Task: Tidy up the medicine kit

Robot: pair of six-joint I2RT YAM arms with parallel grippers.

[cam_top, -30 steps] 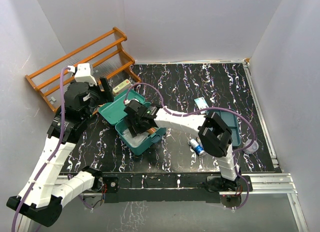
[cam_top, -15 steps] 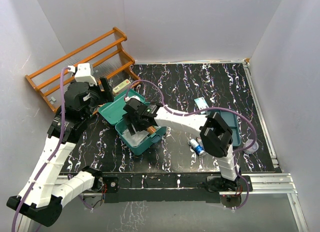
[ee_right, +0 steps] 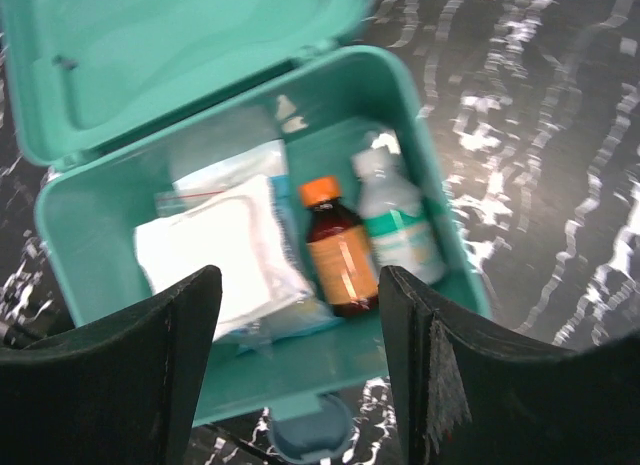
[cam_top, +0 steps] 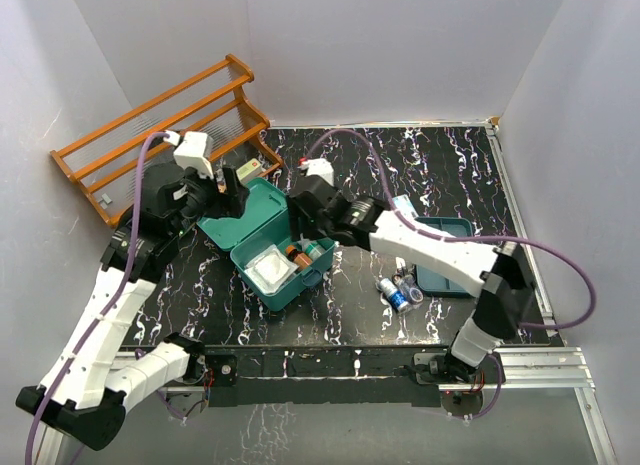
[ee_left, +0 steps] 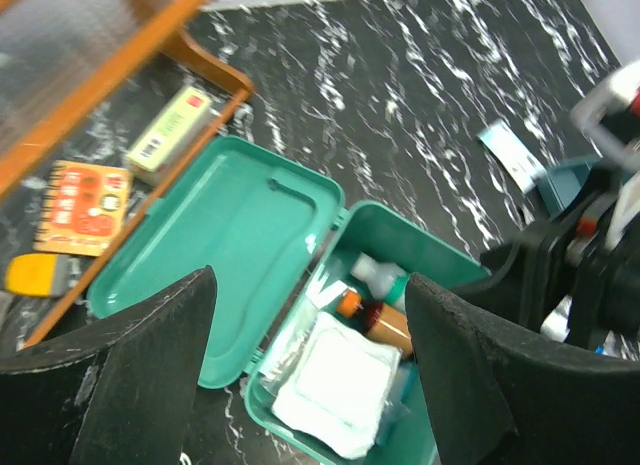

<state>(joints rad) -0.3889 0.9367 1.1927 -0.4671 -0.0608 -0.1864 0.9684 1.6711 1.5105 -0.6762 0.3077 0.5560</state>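
- the right gripper [ee_right: 300,285] hangs over the open medicine kit [cam_top: 292,288], jaws well apart, gripping nothing.
- the left gripper [ee_left: 310,285] hovers above the kit's lid [ee_left: 230,235], jaws spread wide and empty too.
- the kit sits left of the middle of the table [cam_top: 400,165], with its lid laid back toward the far left corner.
- inside lie a white gauze packet [ee_right: 215,250], a brown bottle [ee_right: 338,255] with an orange cap and a white bottle [ee_right: 400,235] with a teal label, side by side.
- a teal tray [cam_top: 452,235] and small bottles [cam_top: 398,290] lie toward the right edge.

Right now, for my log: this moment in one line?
teal-green rectangular plastic medicine kit: lid open; left end effector: open; right end effector: open
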